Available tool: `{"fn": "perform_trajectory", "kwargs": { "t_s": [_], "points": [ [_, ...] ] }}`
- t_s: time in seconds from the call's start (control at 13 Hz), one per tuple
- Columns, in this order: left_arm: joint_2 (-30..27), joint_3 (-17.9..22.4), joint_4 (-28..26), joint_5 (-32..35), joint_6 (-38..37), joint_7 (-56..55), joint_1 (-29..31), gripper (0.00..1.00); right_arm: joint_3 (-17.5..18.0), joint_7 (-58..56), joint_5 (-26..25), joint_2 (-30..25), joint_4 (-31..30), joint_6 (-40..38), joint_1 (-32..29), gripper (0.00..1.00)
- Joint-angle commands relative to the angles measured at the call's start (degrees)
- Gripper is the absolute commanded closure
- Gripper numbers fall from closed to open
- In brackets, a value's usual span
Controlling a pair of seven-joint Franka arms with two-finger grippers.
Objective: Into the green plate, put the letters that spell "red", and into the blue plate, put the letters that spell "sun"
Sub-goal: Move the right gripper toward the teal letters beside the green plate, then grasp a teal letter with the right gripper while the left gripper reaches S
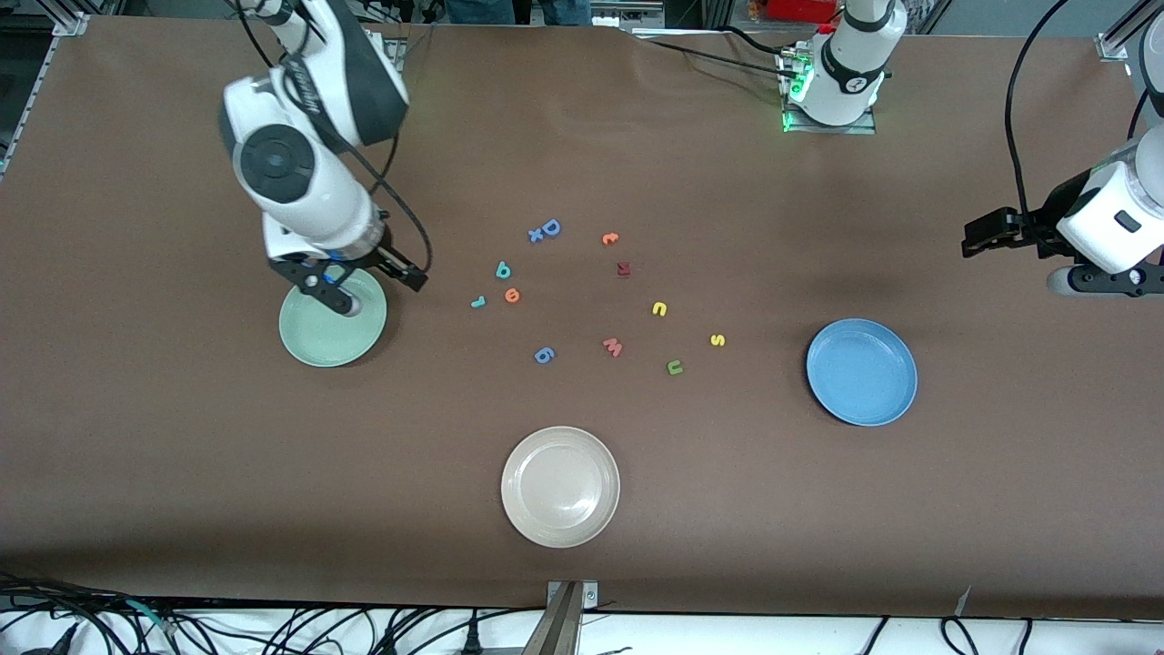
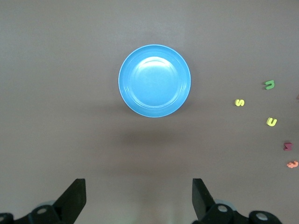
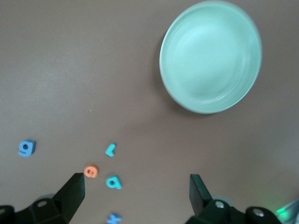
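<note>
Brown bench (image 1: 182, 473), three plates, foam letters scattered mid-surface. Teal r (image 1: 477, 302), orange e (image 1: 512, 295) beside green plate (image 1: 314, 350), blue d farther off; yellow n (image 1: 659, 309), s (image 1: 717, 340), green u (image 1: 675, 367) toward blue plate (image 1: 887, 400). Likely featherlight, soft, thin: pinch across edges, gently. Right gripper (image 1: 350, 289) over table beside green plate, fingers apart, empty. Left gripper (image 2: 139, 200) waiting, fingers apart.

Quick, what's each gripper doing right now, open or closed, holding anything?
Left gripper: open, empty, up over bare table near the blue plate.
Right gripper: open, empty, over bare table beside the green plate.
</note>
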Motion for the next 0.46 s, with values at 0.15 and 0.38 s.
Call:
{"fn": "perform_trajectory", "kwargs": {
  "t_s": [0.15, 0.38],
  "points": [
    [9.0, 0.0, 2.2, -0.4, 1.1, 0.7, -0.9, 0.0, -0.5, 15.3, -3.3, 6.9, -3.2, 10.3, 4.2, 0.08],
    [12.1, 0.0, 2.5, -1.7, 1.3, 0.7, -1.3, 0.0, -0.5, 22.7, -3.3, 7.3, -12.3, 27.3, 4.6, 0.07]
  ]
}}
